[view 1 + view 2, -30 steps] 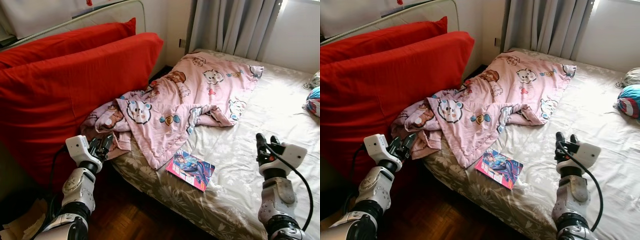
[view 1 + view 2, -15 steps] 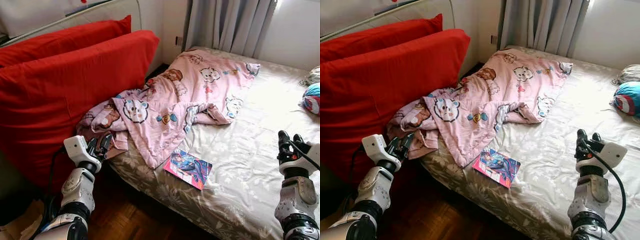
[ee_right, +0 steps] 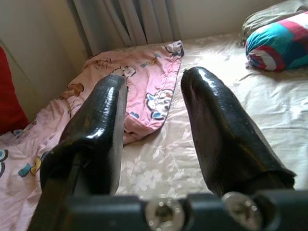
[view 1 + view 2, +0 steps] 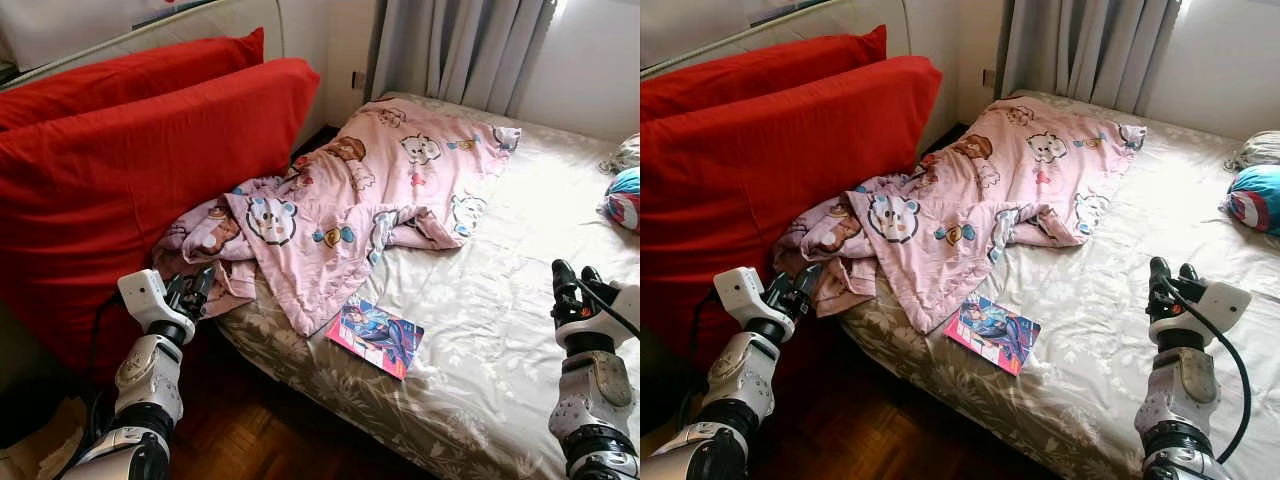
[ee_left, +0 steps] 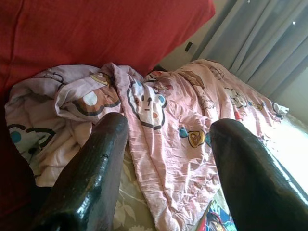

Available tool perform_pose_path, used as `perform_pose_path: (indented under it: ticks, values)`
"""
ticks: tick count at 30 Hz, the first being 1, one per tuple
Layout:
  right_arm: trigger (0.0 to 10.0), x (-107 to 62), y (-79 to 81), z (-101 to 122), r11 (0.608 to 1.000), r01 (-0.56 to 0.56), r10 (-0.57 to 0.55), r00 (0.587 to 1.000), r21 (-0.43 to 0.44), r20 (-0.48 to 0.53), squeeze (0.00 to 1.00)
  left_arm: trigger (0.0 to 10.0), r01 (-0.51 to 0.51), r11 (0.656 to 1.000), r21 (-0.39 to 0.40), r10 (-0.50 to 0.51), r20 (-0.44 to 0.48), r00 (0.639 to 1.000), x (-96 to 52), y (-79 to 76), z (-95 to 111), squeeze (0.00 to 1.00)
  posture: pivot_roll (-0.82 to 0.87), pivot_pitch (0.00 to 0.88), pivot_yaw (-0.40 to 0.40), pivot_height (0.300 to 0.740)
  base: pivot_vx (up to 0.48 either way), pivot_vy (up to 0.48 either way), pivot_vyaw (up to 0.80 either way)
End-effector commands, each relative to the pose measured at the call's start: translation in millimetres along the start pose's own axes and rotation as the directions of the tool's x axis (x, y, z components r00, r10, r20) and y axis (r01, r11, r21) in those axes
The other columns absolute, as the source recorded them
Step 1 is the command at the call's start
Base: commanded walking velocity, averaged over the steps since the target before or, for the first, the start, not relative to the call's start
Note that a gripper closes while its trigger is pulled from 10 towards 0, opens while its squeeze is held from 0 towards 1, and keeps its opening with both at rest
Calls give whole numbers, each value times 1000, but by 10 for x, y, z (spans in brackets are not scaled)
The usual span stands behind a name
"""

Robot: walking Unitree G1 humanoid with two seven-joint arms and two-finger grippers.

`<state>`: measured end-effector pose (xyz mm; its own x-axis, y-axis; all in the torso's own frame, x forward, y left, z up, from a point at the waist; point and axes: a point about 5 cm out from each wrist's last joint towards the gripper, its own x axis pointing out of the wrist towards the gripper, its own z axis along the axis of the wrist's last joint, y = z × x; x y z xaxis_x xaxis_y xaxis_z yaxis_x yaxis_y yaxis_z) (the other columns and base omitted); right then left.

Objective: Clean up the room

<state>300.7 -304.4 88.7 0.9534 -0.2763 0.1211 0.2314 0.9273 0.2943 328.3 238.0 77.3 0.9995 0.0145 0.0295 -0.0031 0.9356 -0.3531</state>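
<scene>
A crumpled pink cartoon-print blanket lies across the bed, its near corner hanging over the bed's edge. A colourful comic book rests on the floral sheet near that edge. My left gripper hovers low beside the blanket's bunched corner, open and holding nothing. Over the sheet at the right, my right gripper is raised, open and likewise holding nothing; its black fingers point toward the blanket's far end.
Two large red cushions lean against the headboard at the left. A blue, red and white ball-like cushion lies at the bed's far right. Grey curtains hang behind. Dark wooden floor runs below the bed's edge.
The left gripper has shifted slightly left and down, away from the blanket's corner. The right gripper has moved to the right and slightly up. The camera holds almost steady.
</scene>
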Motion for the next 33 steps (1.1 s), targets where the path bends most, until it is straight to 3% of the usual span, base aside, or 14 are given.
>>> perform_pose_path:
  ticks: [1,25,27,28,33]
  values:
    - [10000,56,0,100,1000,-8,8,999,5,35,0,10000,-9,1000,-9,9,7,1000,0,9,11,0,-11,19,-71,740,0,0,0]
    - [10000,20,97,-46,999,-18,18,1000,26,-11,0,10000,1,1000,20,-1,-1,1000,10,-17,5,0,15,8,-62,740,0,0,0]
    - [10000,29,98,-39,1000,-15,15,1000,17,-12,0,10000,21,991,133,-20,-8,1000,13,-58,7,0,17,4,-66,740,0,0,0]
    - [10000,38,111,-33,1000,-28,28,999,-13,-18,0,10000,34,972,231,-35,1,999,34,-111,33,0,17,3,-67,740,0,0,0]
    - [10000,35,159,-54,998,-51,51,998,-34,-25,0,10000,45,954,296,-56,30,998,76,-183,94,0,24,10,-73,740,0,0,0]
